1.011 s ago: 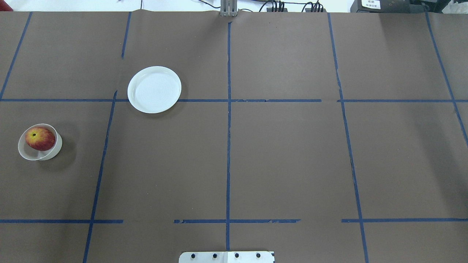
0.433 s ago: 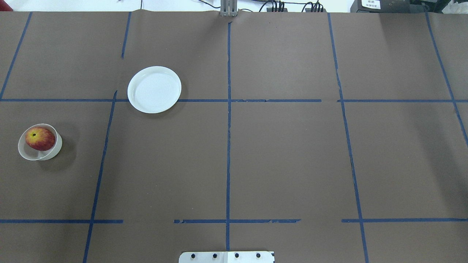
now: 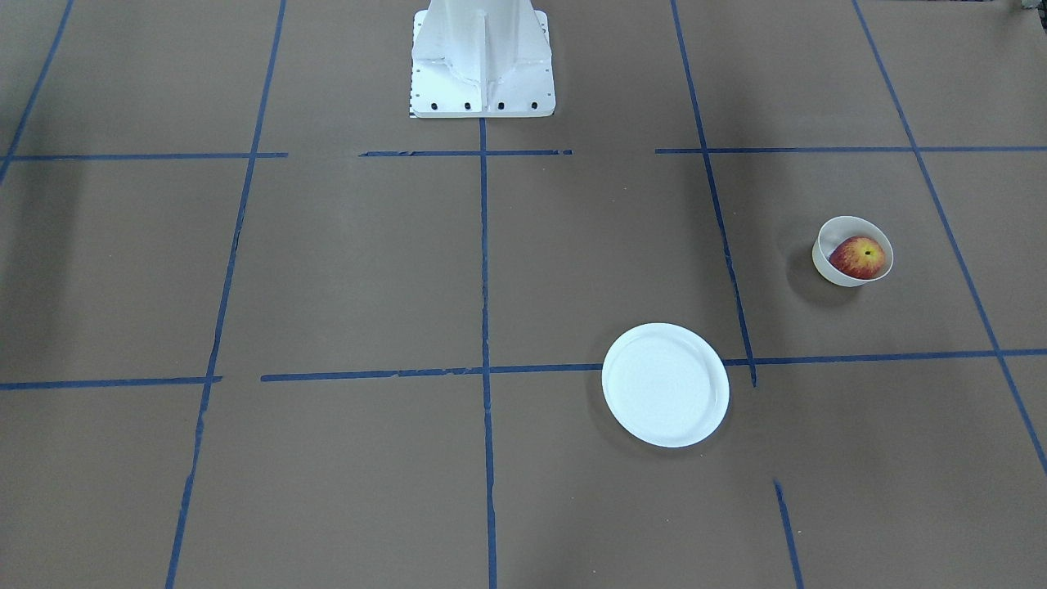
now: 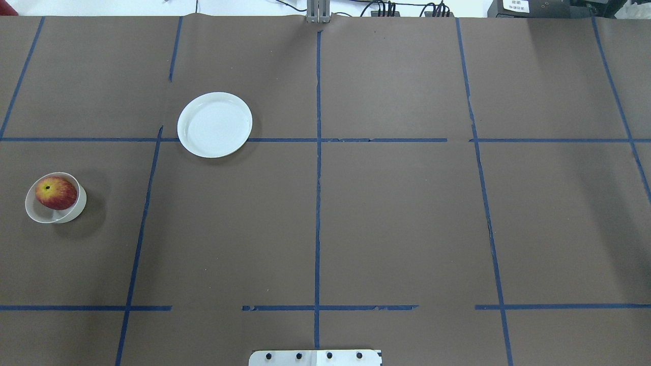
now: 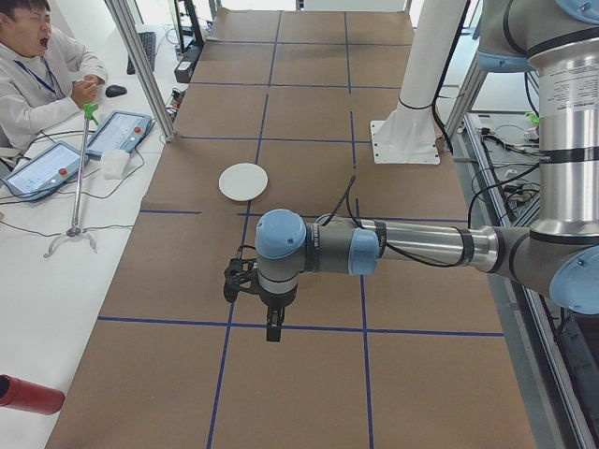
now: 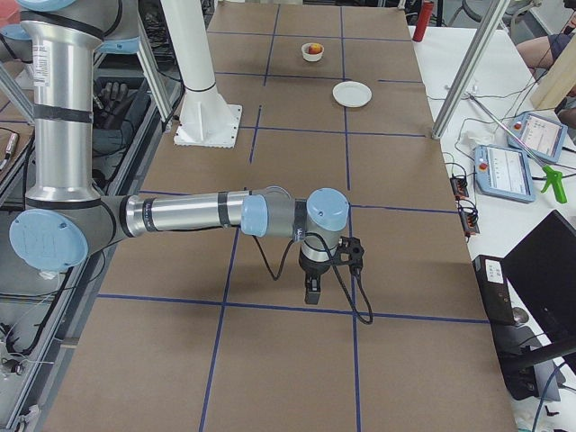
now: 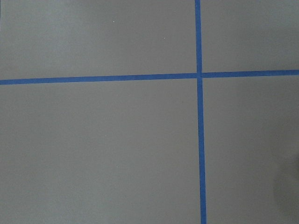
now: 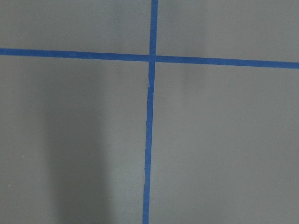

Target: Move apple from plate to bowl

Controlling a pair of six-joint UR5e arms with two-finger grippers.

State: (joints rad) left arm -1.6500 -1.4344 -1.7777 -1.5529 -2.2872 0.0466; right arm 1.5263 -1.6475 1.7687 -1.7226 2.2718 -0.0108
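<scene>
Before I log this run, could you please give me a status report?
Left pincer and right pincer empty; whether open or closed, unreadable. Apple in bowl, off plate. No obstruction seen.

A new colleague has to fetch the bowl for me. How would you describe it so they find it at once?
On the brown table, look to the robot's left side, where two white dishes stand apart. The bowl is the smaller, deeper one, nearer the table's left end than the flat plate, and it alone holds a red apple.
</scene>
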